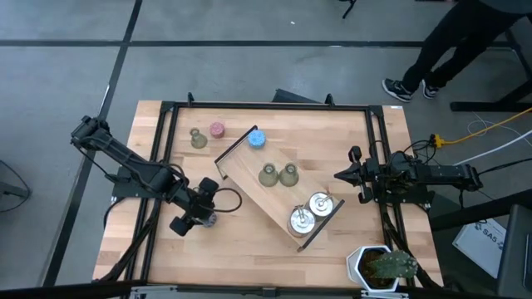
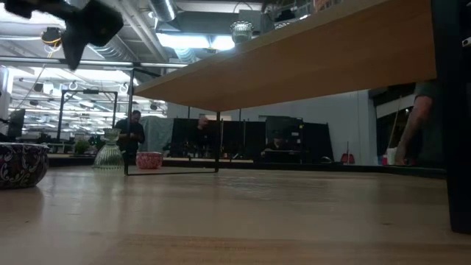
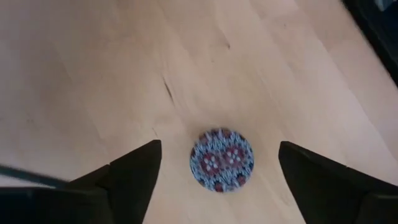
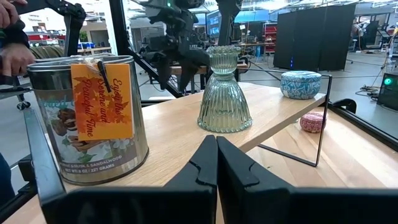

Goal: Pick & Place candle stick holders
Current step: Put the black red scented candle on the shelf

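Reaching: left gripper (image 3: 217, 180) hovers over the purple patterned holder (image 3: 222, 160) on bare table, beside the wooden tray (image 1: 249, 178).
Jaws: spread wide, straddling it untouched.
Right gripper (image 4: 216, 171): pressed together, waiting at the table's right edge.
Next: likely descend, pinch, lift trayward.

Down at table level, the wooden tray (image 2: 309, 62) is stretching overhead as a long slanted slab, with its thin black frame leg (image 2: 218, 140) dropping to the table (image 2: 235, 221). Off to the left a patterned purple holder (image 2: 20, 163) is sitting right at the edge of the shot, and further back a green bell-shaped holder (image 2: 109, 156) is standing near a little pink holder (image 2: 149, 160), while another green holder (image 2: 241, 31) is peeking over the tray's top edge. A dark gripper (image 2: 81, 29) is hanging up in the top left corner, and a few people are standing around in the room behind.
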Robot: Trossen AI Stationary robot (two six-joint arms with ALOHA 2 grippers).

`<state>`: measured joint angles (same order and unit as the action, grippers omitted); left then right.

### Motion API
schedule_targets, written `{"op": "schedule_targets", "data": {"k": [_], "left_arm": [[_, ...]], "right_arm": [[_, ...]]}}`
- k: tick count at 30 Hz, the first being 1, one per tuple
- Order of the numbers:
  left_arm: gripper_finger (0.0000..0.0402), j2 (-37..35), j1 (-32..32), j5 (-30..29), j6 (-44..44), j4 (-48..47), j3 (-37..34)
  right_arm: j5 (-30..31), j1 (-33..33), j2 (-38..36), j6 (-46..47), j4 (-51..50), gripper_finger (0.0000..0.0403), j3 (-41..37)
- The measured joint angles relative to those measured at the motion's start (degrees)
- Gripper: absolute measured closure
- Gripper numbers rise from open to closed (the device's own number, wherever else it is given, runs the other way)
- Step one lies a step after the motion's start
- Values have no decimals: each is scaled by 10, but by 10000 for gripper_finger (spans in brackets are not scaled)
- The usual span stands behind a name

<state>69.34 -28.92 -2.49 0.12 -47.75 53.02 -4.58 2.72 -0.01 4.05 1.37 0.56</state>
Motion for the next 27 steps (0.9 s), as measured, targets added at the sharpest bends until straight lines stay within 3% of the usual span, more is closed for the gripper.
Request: {"op": "schedule_targets", "data": {"k": [11, 27], "left_arm": [[45, 0, -7, 19, -38, 30, -65], [12, 1, -8, 21, -62, 90, -104]], "right_arm": [[0, 0, 0, 0, 0, 402, 0], [0, 0, 0, 0, 0, 402, 0]]}}
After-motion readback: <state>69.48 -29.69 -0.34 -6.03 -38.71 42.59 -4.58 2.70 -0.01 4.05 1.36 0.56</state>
